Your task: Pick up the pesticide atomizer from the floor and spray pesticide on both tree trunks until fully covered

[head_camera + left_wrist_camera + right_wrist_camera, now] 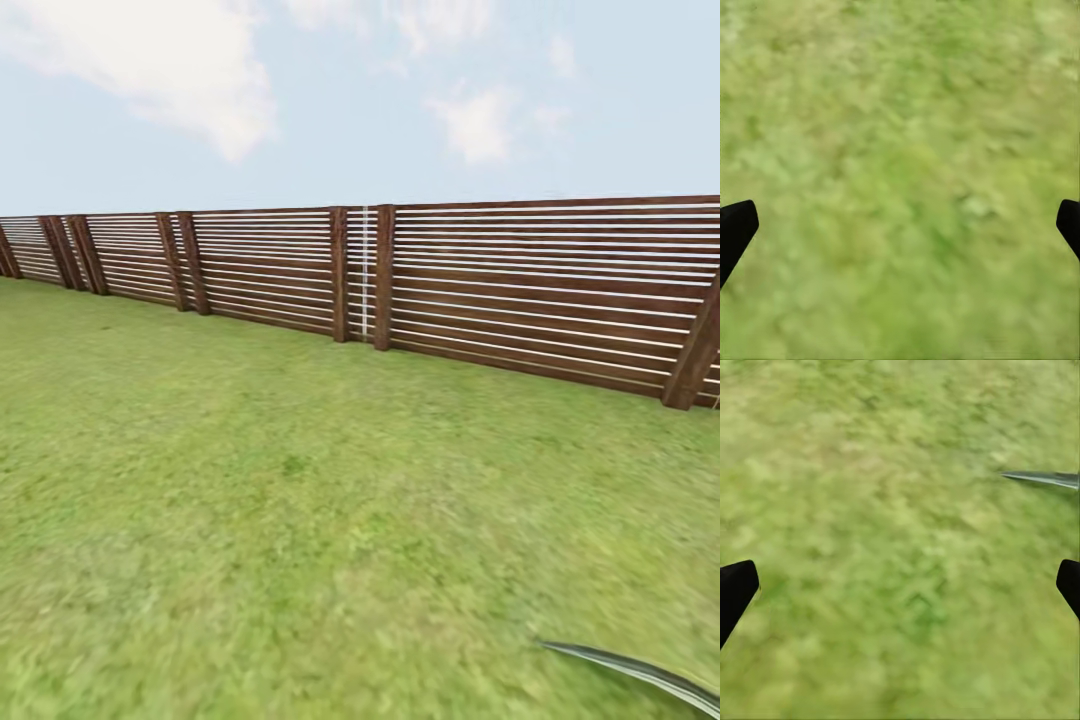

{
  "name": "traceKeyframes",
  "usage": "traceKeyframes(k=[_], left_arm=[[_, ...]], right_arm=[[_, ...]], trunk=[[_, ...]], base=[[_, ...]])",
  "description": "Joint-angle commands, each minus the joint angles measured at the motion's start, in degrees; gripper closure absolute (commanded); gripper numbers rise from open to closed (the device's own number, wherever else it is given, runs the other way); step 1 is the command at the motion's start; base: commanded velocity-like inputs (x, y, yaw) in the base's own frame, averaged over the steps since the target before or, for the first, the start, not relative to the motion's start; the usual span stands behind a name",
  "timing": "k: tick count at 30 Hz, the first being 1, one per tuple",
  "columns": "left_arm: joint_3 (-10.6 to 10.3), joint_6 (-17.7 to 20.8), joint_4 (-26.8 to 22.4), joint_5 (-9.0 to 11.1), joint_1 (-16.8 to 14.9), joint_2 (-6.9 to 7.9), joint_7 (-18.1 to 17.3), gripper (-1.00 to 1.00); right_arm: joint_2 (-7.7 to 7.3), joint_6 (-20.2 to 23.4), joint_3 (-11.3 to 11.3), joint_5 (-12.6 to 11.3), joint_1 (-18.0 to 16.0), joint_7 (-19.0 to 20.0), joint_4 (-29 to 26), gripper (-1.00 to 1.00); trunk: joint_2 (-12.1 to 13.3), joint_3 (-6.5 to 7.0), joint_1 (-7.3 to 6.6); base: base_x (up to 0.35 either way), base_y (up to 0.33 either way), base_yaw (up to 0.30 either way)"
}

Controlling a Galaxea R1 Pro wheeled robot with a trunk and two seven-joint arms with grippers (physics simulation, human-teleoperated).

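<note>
From the head view, green lawn runs to a reddish-brown slat fence under a pale, cloudy sky; a thin grey curved edge crosses the lower right corner, and what it belongs to cannot be told.

In the left wrist view, the left gripper hangs over grass with its dark fingertips spread wide, holding nothing.

In the right wrist view, the right gripper is likewise spread wide and empty above grass, a grey sliver nearby.
</note>
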Motion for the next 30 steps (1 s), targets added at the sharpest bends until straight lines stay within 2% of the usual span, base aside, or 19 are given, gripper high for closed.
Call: traceKeyframes(k=[1,18,30], left_arm=[[-0.1,-0.2,0.1,0.3,0.0,0.0,0.0,-1.0],[-0.1,-0.2,0.1,0.3,0.0,0.0,0.0,-1.0],[-0.1,-0.2,0.1,0.3,0.0,0.0,0.0,-1.0]], right_arm=[[0.02,-0.2,-0.2,0.4,0.0,0.0,0.0,-1.0],[0.01,-0.1,-0.1,0.4,0.0,0.1,0.0,-1.0],[0.05,-0.1,-0.1,0.4,0.0,0.1,0.0,-1.0]], trunk=[[0.0,-0.06,0.03],[0.0,-0.06,0.03],[0.0,-0.06,0.03]], base=[[0.337,0.146,-0.001],[0.337,0.146,-0.004],[0.337,0.147,-0.207]])
